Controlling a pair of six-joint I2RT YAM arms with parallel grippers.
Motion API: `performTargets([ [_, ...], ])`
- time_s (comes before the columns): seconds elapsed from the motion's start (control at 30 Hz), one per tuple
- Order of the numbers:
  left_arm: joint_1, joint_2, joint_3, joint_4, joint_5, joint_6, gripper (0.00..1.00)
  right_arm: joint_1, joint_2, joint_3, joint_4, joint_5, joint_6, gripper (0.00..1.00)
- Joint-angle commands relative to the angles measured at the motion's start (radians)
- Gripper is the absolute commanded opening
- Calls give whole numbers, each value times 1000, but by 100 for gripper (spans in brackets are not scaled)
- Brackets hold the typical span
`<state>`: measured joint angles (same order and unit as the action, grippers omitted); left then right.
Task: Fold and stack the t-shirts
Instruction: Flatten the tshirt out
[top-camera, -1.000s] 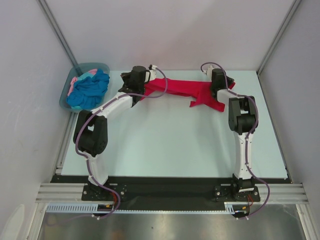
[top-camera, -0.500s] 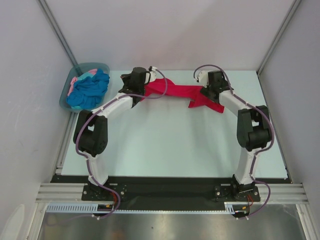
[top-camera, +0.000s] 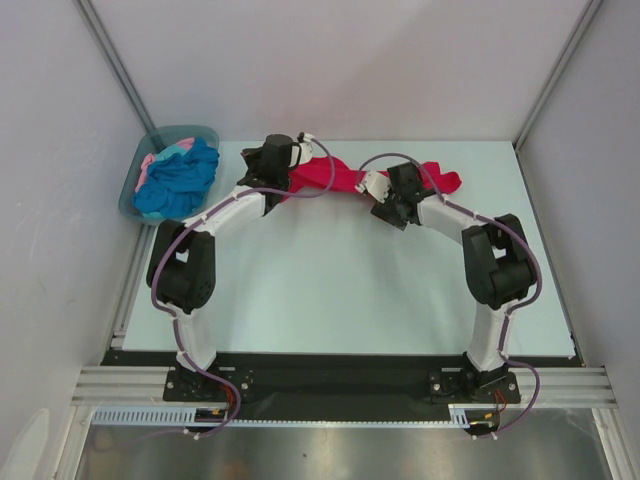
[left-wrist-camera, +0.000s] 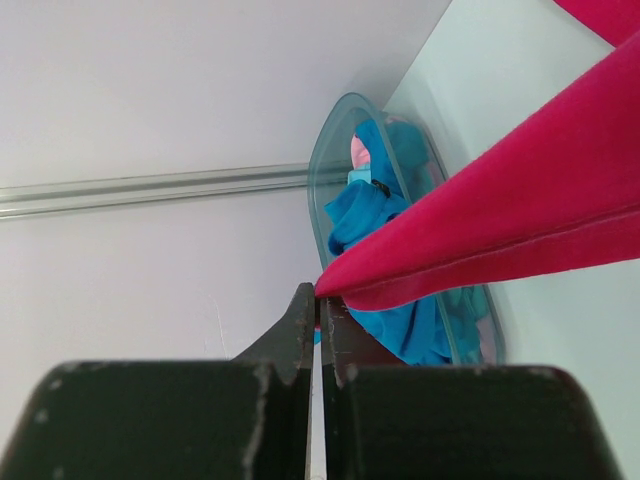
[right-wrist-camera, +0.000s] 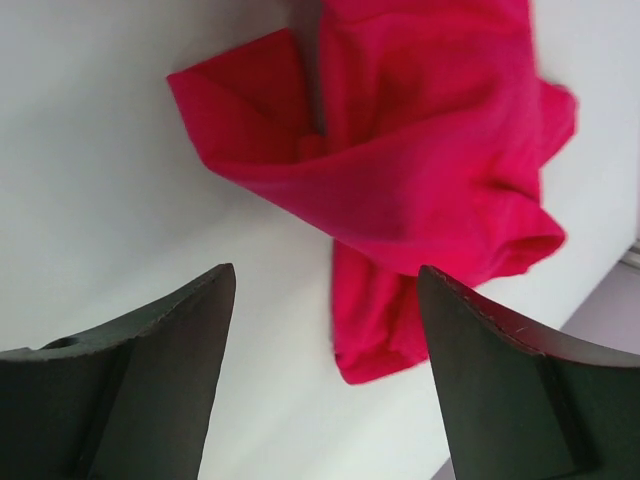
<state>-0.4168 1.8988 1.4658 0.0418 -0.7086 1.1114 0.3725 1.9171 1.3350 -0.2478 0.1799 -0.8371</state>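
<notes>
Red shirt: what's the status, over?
Left gripper shut on edge of red shirt. Right gripper open, empty, above it. Shirt bunched, not folded. Blue shirt in tub; nothing blocking.

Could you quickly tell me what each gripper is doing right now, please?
Left gripper: closed, pinching an edge of the red t-shirt.
Right gripper: open, holding nothing.
</notes>
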Motion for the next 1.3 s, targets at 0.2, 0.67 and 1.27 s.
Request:
performTargets([
  [0.2, 1, 20, 53, 26, -26, 15, 0, 6, 126, 96, 82, 39, 33, 78],
  [0.67, 3, 43, 74, 26, -26, 19, 0, 8, 116, 171, 27, 53, 44, 0],
  [1.27, 1, 79, 130, 21, -20, 21, 0, -99, 61, 323, 188, 184, -123, 0],
])
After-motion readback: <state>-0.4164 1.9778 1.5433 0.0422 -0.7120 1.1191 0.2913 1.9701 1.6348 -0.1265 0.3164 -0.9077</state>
